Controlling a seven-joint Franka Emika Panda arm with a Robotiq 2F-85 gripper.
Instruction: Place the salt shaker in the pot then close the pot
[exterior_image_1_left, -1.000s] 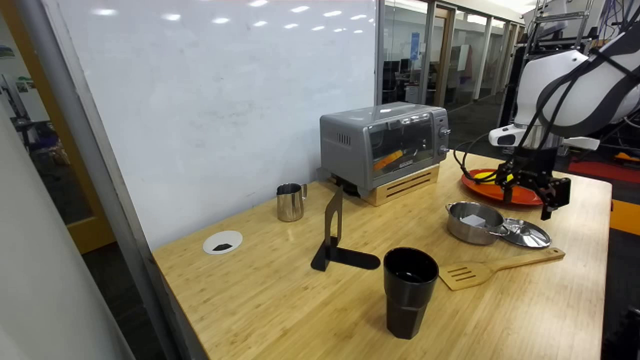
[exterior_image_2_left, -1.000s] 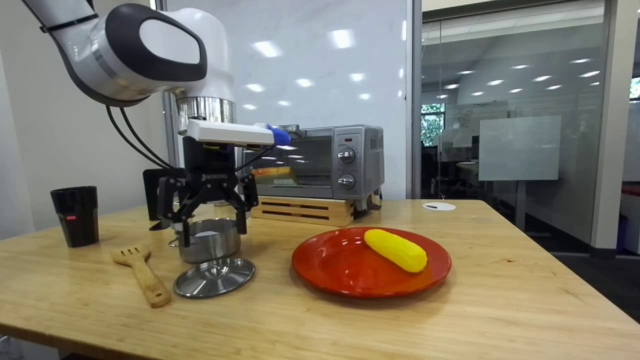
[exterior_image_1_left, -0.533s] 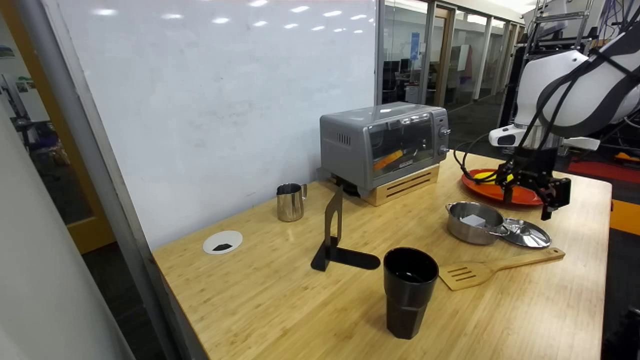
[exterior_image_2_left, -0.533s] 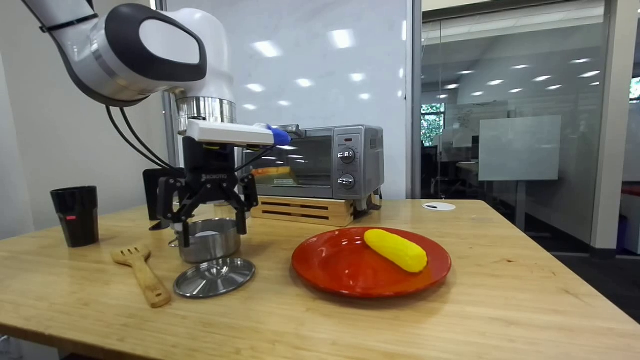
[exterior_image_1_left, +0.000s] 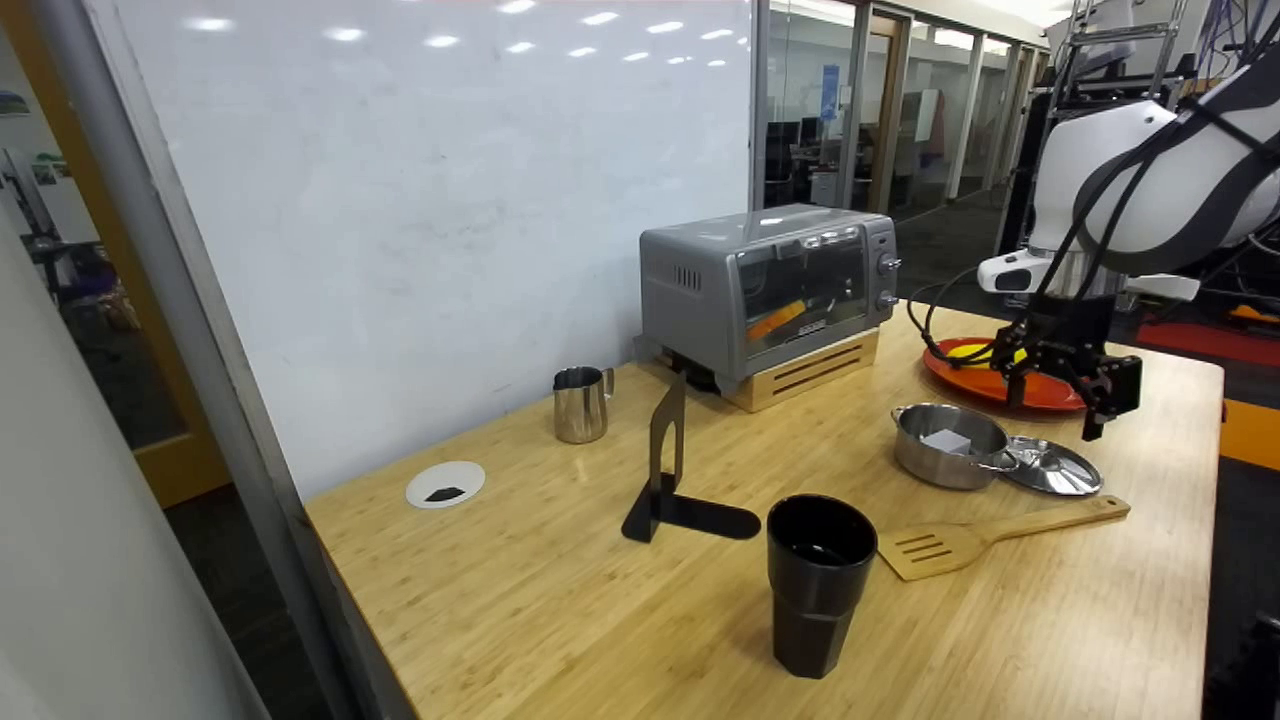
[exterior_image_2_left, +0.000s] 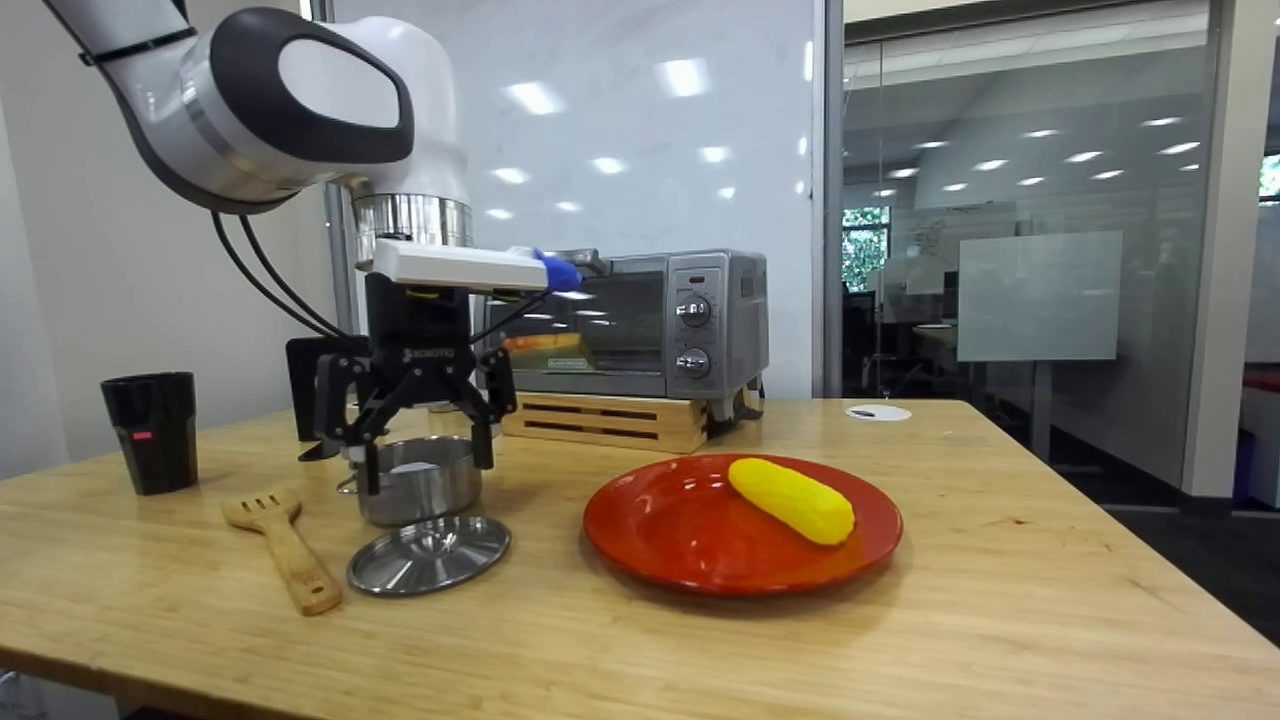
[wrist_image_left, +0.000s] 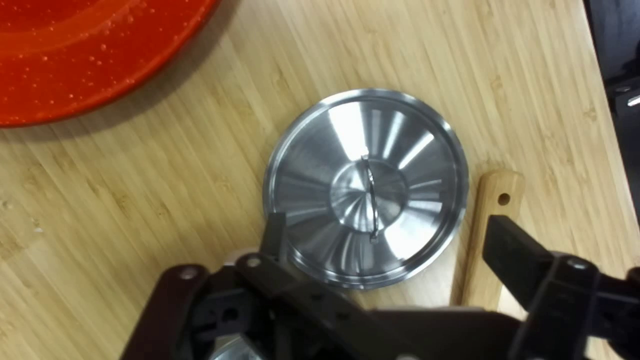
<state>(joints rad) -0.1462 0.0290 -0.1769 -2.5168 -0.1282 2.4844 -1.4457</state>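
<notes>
The pot (exterior_image_1_left: 937, 466) is a low round steel pot standing uncovered on the table; it also shows in an exterior view (exterior_image_2_left: 425, 497), with a sliver in the wrist view (wrist_image_left: 237, 350). The salt shaker (exterior_image_1_left: 946, 441) is a small whitish piece inside the pot; its top just shows in an exterior view (exterior_image_2_left: 412, 468). The round steel lid (wrist_image_left: 320, 190) lies on the table beside the pot, its thin loop handle upward; it shows in both exterior views (exterior_image_1_left: 1052, 467) (exterior_image_2_left: 430, 556). My gripper (wrist_image_left: 387, 232) is open and empty, above the lid area, fingers pointing down (exterior_image_1_left: 1053, 412) (exterior_image_2_left: 428, 468).
A wooden spatula (exterior_image_1_left: 985, 538) lies beside the lid. A red plate (exterior_image_2_left: 660, 560) with a yellow object (exterior_image_2_left: 792, 500) sits on the lid's other side. A toaster oven (exterior_image_1_left: 765, 290), steel cup (exterior_image_1_left: 581, 405), black stand (exterior_image_1_left: 665, 490) and black tumbler (exterior_image_1_left: 818, 585) also stand on the table.
</notes>
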